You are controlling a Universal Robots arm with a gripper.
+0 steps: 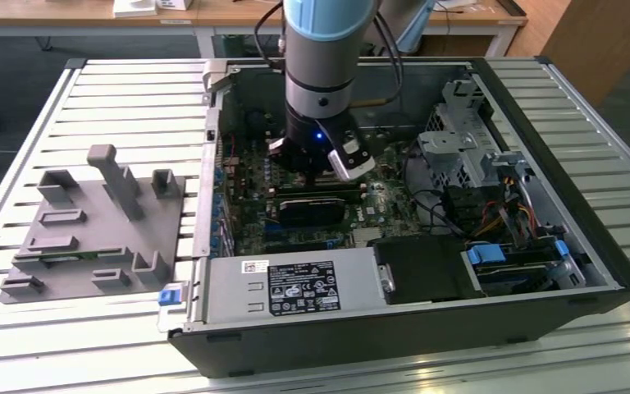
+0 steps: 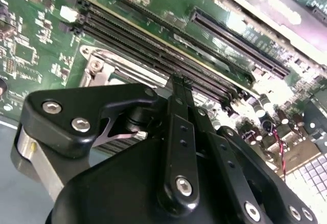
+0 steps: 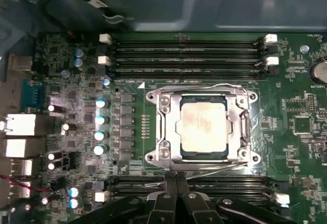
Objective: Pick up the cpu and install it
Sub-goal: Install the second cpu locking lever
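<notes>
The cpu [image 3: 203,127], a flat square chip with a silver-grey top, lies in the motherboard socket, framed by the metal retention bracket [image 3: 163,127]. In the first wrist view my gripper [image 3: 176,179] hangs above the board beside the socket, over the memory slots. Its two thin black fingers are pressed together with nothing between them. The second wrist view shows the same shut fingers [image 2: 179,81] pointing down at the slots. In the exterior view the arm reaches down into the open computer case [image 1: 534,107], with the gripper [image 1: 317,171] low over the motherboard.
A grey plastic fixture with upright blocks [image 1: 91,230] sits on the slatted table at the exterior view's left. Inside the case are a black module [image 1: 309,207], a power supply [image 1: 293,287], drive cages [image 1: 468,156] and cables [image 1: 446,213]. Memory slots [image 3: 189,55] flank the socket.
</notes>
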